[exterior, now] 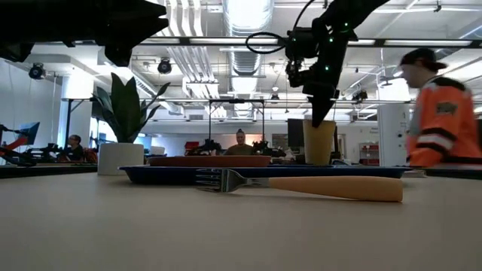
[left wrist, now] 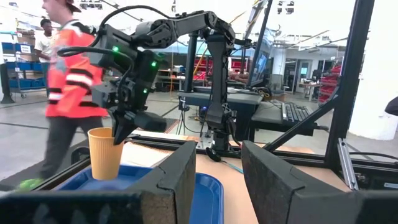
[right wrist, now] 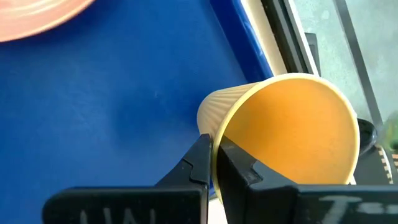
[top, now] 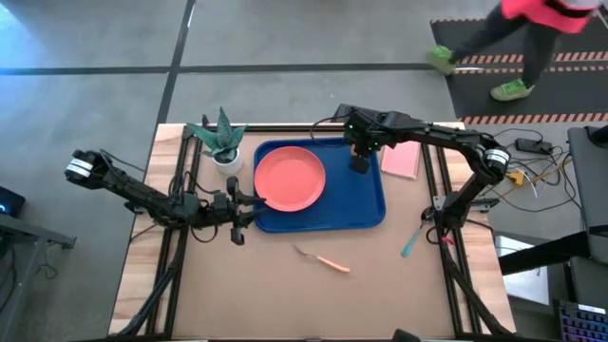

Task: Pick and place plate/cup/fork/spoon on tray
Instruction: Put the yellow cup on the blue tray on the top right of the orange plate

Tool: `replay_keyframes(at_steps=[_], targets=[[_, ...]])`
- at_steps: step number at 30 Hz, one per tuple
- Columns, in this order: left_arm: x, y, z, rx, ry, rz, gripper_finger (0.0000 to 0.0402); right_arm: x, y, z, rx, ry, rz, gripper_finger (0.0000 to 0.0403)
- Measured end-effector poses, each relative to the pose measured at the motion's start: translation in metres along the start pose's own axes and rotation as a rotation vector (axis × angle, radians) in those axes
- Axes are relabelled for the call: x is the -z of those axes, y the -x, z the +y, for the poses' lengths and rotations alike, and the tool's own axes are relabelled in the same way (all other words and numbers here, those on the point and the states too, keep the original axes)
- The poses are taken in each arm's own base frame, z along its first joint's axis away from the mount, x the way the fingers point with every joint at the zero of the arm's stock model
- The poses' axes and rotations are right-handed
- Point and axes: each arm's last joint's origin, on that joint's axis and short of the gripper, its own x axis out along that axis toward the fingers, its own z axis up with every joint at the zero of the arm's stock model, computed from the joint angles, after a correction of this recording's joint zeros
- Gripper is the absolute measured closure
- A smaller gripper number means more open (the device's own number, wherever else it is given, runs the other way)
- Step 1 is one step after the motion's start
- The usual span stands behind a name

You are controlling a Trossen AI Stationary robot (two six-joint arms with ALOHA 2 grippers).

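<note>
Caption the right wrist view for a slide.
Right gripper pinches the cup's rim over the blue tray, plate nearby.

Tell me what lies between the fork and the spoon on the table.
Nothing: in the high view, only bare tabletop separates the fork and spoon.

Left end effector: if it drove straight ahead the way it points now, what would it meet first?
Judging by the left wrist view, the left end effector points along the tray toward the right arm's base; the cup sits off to the side. Depth is unclear.

Industrial robotics lab, exposed ceiling ducts (exterior: 242, 56), hazard-striped floor mat (top: 532, 59), workstation monitors (left wrist: 260, 62), concrete floor (top: 85, 57)
</note>
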Motion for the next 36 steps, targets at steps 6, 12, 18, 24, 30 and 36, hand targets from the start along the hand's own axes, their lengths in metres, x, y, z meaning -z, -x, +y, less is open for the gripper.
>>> replay_keyframes(at_steps=[6, 12, 18, 24, 30, 36], targets=[[0.000, 0.000, 0.000, 0.000, 0.000, 0.000, 0.0288, -0.002, -0.001, -0.002, 0.005, -0.007, -0.025, 0.0394], [0.000, 0.000, 0.000, 0.000, -0.001, 0.000, 0.0288, -0.003, -0.001, -0.001, -0.018, -0.013, -0.042, 0.0394], [0.000, 0.000, 0.000, 0.000, -0.001, 0.000, 0.0288, -0.003, -0.002, -0.001, -0.018, -0.015, -0.045, 0.0394], [0.000, 0.000, 0.000, 0.000, -0.002, 0.000, 0.0288, 0.000, -0.005, 0.000, -0.020, -0.013, -0.031, 0.0394], [0.000, 0.000, 0.000, 0.000, -0.001, 0.000, 0.0288, 0.004, -0.011, 0.002, -0.023, -0.021, -0.019, 0.0394], [0.000, 0.000, 0.000, 0.000, -0.001, 0.000, 0.0288, 0.007, -0.018, 0.003, -0.022, -0.019, -0.020, 0.0394]])
